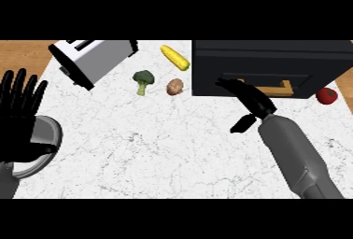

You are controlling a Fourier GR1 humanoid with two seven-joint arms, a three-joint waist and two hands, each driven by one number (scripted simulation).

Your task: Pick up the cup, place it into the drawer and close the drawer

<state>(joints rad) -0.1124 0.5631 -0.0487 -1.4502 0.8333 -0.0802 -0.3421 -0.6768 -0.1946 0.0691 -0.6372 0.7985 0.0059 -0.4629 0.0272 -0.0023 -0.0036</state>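
A black drawer unit stands at the counter's back right, its front towards me with a wooden handle. My right hand is stretched out to that front, fingers straight, with the fingertips against it just left of the handle; it holds nothing. No cup shows anywhere in the view, and I cannot see inside the drawer. My left hand rests open at the left edge, fingers up.
A toaster lies at the back left. Corn, broccoli and a potato sit left of the drawer unit, a tomato to its right. A grey round dish lies partly under my left hand.
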